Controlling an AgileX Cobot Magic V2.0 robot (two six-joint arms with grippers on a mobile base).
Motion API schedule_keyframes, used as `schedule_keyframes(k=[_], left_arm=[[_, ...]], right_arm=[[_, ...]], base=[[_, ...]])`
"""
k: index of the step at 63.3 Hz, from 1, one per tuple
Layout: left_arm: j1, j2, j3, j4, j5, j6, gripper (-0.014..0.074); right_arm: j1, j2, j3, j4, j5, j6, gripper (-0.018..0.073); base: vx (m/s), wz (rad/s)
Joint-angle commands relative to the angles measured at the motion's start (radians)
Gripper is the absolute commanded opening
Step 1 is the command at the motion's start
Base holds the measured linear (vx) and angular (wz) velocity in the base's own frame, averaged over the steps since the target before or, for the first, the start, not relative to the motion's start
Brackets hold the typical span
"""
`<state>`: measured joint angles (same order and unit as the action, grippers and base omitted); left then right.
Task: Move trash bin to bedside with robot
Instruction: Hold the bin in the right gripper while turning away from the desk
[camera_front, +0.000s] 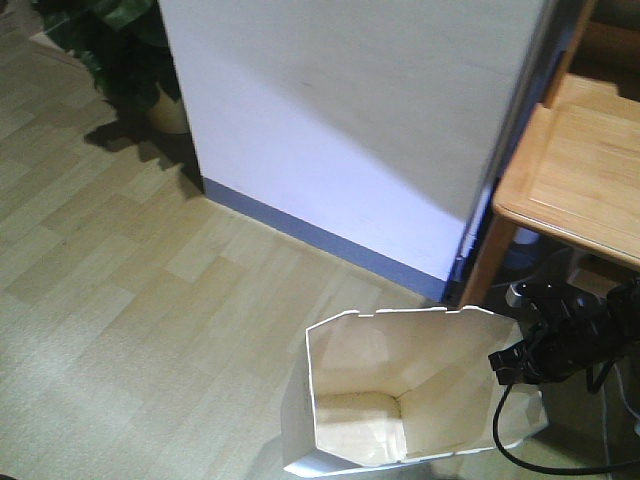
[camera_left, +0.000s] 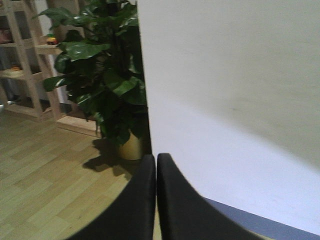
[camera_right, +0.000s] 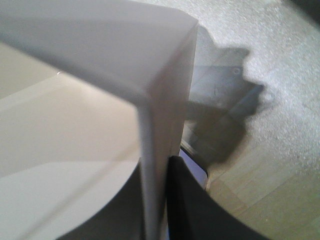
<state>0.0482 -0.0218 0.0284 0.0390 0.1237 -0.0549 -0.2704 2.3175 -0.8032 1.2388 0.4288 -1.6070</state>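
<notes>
In the front-facing view, the trash bin (camera_front: 400, 350) was at the bottom middle of the frame, over the wooden floor (camera_front: 120, 270), with its open mouth toward the camera. I could not tell whether its base touched the boards. A white wall panel (camera_front: 340, 120) rose behind it and a light wooden worktop (camera_front: 580, 170) filled the upper right. My right hand (camera_front: 510, 362) met the bin's rim at its right edge, with a black cable (camera_front: 505, 430) looping below. No bed showed anywhere, so the bedside was out of sight.

In the left wrist view, my left hand (camera_left: 156, 200) had its fingers pressed together on nothing. It pointed toward a potted plant (camera_left: 105, 75) and wooden shelving (camera_left: 25, 60) at the upper left.

In the right wrist view, the fingers (camera_right: 195, 215) were on either side of the thin bin wall, clamped on it below a corner of the rim.

I judged the grip to be the weak point. With one thin wall pinched at a single edge, the plastic could flex and slide free once the base rolled. The bin could also swing into the worktop's leg or the wall corner just beside it, and the trailing cable might snag.
</notes>
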Motion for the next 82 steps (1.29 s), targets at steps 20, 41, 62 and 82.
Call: schedule_keyframes(k=[20,41,62,82], left_arm=[[-0.001,-0.005,-0.021,-0.005,-0.073,-0.004,-0.0006],[-0.001,-0.005,-0.021,-0.005,-0.073,-0.004,-0.0006],[-0.001,-0.005,-0.021,-0.005,-0.073,-0.004,-0.0006],[-0.001,-0.005,-0.021,-0.005,-0.073,-0.004,-0.0006]], right_arm=[[-0.004,-0.068,-0.005,0.032,0.19,-0.002,-0.0005],[-0.004,-0.068,-0.005,0.032,0.19,-0.002,-0.0005],[-0.004,-0.068,-0.005,0.032,0.19,-0.002,-0.0005],[-0.004,-0.068,-0.005,0.032,0.19,-0.002,-0.0005]], base=[[0.08,0.32],[0.08,0.34],[0.11,0.49],[0.13,0.55]])
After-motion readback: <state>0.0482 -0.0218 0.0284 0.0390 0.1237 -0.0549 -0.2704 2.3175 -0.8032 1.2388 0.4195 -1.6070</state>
